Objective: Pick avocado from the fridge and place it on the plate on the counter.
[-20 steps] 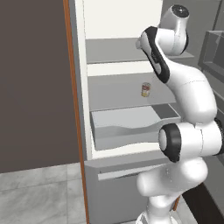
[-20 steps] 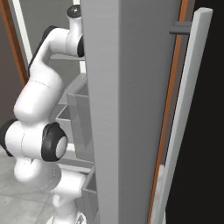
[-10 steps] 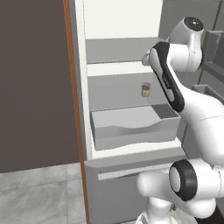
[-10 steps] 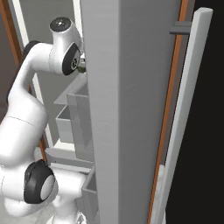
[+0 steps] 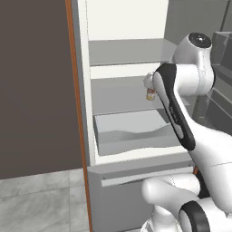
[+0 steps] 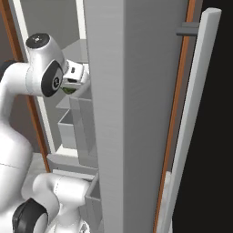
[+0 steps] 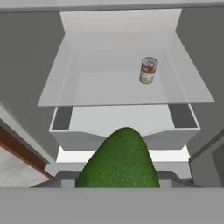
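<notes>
The avocado (image 7: 119, 164), dark green and rounded, looms at the bottom of the hand view between the fingertips. It sits in my gripper (image 6: 72, 83), which is shut on it; a sliver of the green avocado (image 6: 68, 90) shows under the white hand. The hand hangs just in front of the open fridge (image 5: 127, 54), level with its middle shelf (image 7: 118, 87). In the left base view my own forearm covers most of the hand. The plate and the counter are out of view.
A small yellow-and-red can (image 7: 148, 70) stands on the middle shelf, also seen as the can (image 5: 150, 94) beside my forearm. Below it is a pulled-out grey drawer (image 5: 131, 131). The fridge door (image 6: 136, 113) stands close on the right, with an orange-brown edge strip (image 5: 74, 113) on the left.
The arm has folded and swung, drawing the hand with the avocado back out of the shelf space toward the fridge front. The can and the drawer have not moved.
</notes>
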Tool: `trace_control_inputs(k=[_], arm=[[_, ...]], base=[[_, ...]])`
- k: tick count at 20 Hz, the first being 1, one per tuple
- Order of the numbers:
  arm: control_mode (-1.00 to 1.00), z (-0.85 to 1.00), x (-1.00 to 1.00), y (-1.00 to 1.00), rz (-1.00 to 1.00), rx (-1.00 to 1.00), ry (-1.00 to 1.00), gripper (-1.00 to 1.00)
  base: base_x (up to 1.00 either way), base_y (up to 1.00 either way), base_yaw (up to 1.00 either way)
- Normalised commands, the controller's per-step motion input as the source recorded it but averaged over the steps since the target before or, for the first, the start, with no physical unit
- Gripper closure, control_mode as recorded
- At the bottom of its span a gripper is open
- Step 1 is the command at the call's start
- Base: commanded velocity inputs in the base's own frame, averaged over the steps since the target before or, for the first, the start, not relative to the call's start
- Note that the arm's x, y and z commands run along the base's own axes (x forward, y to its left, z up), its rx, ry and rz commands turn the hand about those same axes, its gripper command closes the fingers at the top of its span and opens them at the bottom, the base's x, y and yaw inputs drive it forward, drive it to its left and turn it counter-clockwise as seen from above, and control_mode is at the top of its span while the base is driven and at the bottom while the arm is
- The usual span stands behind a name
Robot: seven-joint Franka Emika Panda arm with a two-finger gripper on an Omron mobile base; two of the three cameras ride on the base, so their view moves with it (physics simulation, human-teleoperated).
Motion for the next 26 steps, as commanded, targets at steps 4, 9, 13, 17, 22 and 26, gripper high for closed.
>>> trace_control_inputs(k=[4,9,13,17,22,26], arm=[[-1.00,-0.16,-0.71,0.01,0.01,0.00,0.07,1.00],[-1.00,-0.08,-0.64,0.00,0.01,0.02,0.08,1.00],[-1.00,-0.20,-0.52,0.00,0.00,0.00,0.01,1.00],[-1.00,-0.17,-0.40,0.00,0.00,0.00,0.00,1.00],[-1.00,-0.18,-0.31,0.00,0.00,0.00,0.00,1.00],[-1.00,-0.07,-0.30,0.00,0.00,0.00,0.00,1.00]], base=[[0.00,0.00,0.00],[0.00,0.00,0.00],[0.00,0.00,0.00],[0.00,0.00,0.00],[0.00,0.00,0.00],[0.00,0.00,0.00]])
